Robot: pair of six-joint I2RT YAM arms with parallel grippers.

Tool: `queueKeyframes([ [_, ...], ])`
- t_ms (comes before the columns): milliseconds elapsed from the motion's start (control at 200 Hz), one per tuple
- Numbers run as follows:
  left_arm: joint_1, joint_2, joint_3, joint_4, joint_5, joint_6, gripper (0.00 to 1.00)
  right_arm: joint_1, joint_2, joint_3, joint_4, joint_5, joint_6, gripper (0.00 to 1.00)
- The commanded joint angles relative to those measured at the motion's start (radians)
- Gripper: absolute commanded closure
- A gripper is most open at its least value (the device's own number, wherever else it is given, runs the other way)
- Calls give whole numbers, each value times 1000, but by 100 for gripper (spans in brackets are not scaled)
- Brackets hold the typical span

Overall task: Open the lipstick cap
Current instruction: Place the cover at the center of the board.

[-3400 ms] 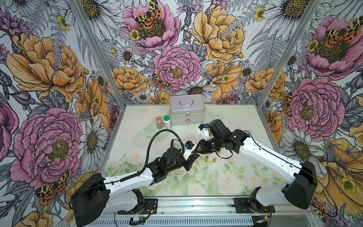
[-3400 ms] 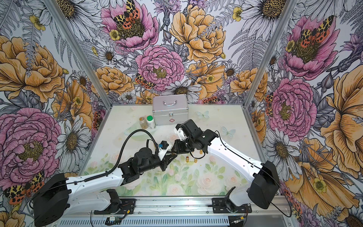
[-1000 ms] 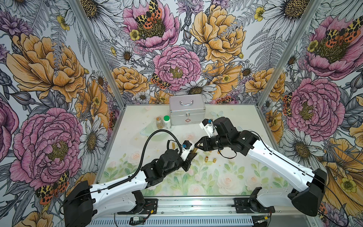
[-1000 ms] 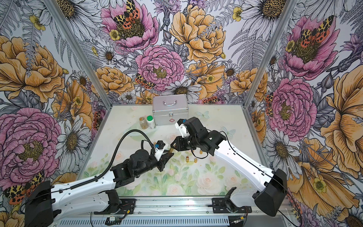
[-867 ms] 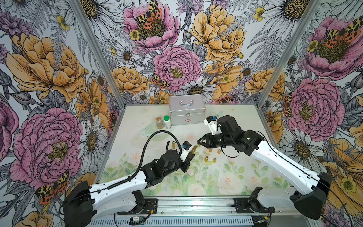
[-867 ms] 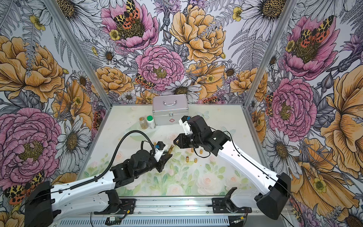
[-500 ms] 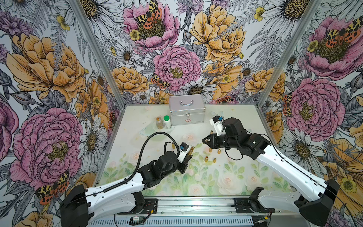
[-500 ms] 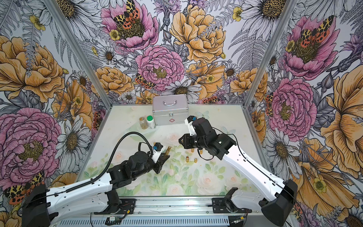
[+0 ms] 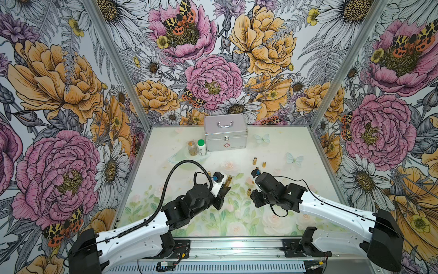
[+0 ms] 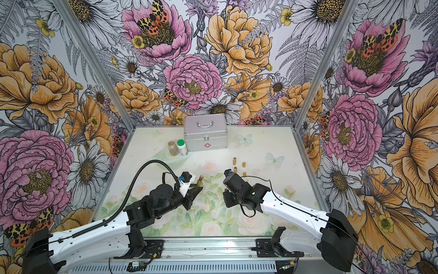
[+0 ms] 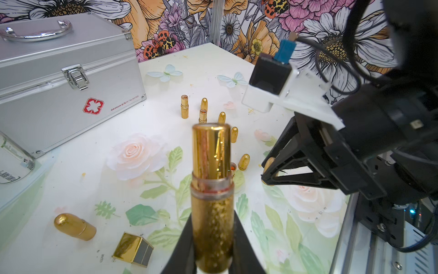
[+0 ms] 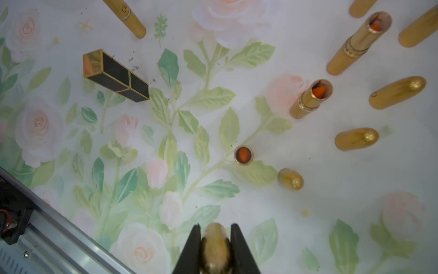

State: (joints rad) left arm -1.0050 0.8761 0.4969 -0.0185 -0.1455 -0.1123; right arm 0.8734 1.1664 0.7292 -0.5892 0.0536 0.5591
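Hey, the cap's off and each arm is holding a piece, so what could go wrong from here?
1. The right gripper holds the cap over a crowded patch. Setting it down there could topple the open lipstick standing upright, or the loose cap beside it.
2. The left gripper pinches the uncapped lipstick only at its lower end, so it might twist or slip if bumped.

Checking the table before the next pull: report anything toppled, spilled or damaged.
One rounded gold cap lies on its side beside the square gold-and-black lipstick case, while the other loose gold caps farther off stand upright. No spill or breakage shows.
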Motion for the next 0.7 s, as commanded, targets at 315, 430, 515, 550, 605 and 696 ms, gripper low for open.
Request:
queueKeyframes([
  [315, -9, -8, -12, 31, 8, -20, 100, 46, 96, -144, 270, 120, 18, 82],
  [430, -9, -7, -12, 31, 8, -22, 100, 58, 135, -156, 297, 131, 18, 82],
  [515, -9, -6, -13, 34, 10, -24, 100, 64, 152, -168, 322, 138, 20, 82],
  [550, -9, -6, -13, 34, 8, -24, 100, 64, 162, -169, 324, 140, 20, 82],
  [605, -9, -5, -12, 34, 8, -22, 100, 65, 178, -164, 323, 139, 22, 82],
  [696, -9, -2, -11, 36, 9, -21, 100, 68, 198, -163, 326, 143, 22, 82],
])
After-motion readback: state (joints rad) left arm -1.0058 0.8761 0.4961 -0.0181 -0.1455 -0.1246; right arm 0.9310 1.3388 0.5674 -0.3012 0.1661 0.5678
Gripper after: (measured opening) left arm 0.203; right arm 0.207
